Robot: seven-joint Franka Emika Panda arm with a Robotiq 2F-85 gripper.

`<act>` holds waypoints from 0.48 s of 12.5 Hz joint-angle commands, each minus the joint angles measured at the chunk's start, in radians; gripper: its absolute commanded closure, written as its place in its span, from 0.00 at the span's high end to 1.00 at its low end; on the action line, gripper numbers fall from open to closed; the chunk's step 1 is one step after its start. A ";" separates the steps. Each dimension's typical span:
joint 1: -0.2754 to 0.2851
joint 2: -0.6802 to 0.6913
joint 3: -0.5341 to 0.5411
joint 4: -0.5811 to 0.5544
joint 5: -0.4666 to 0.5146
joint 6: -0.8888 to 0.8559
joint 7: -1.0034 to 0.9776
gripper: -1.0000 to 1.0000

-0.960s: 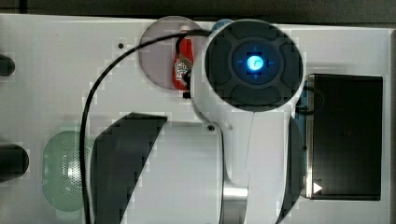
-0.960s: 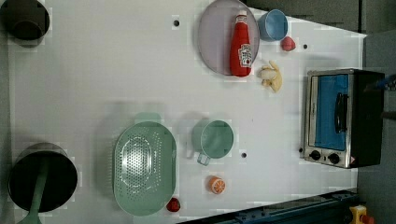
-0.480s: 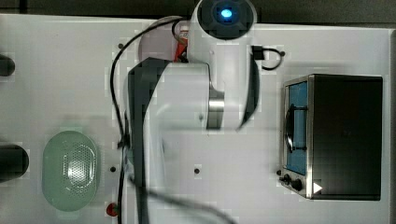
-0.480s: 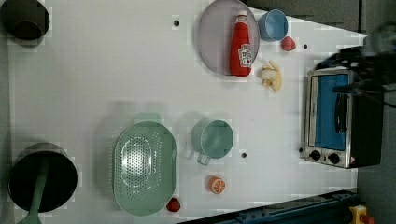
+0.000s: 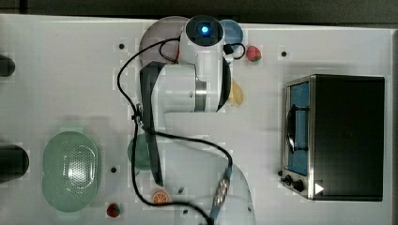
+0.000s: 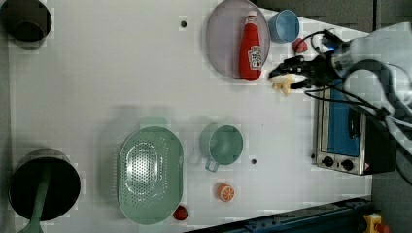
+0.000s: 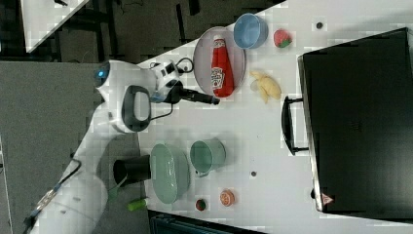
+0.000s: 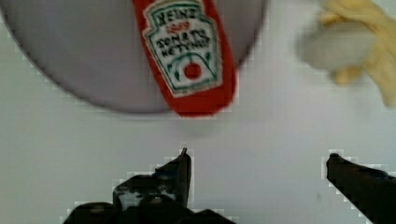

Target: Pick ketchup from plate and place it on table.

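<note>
On the plate (image 6: 223,43) lies the red, white-labelled ketchup (image 6: 250,48).

The ketchup (image 8: 187,56) bottle carries a white shield-shaped label (image 8: 183,46) with a green border. At its 12 o'clock end the brand "HEINZ" reads clearly. Below it run two lines that appear to say "TOMATO KETCHUP", and toward 6 o'clock sits a small red tomato emblem.

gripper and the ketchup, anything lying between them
Nothing: in the wrist view only bare white table separates the open gripper from the ketchup, whose base overhangs the plate rim.
</note>
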 commanded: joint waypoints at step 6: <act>0.046 0.190 0.009 0.175 -0.090 0.158 -0.208 1.00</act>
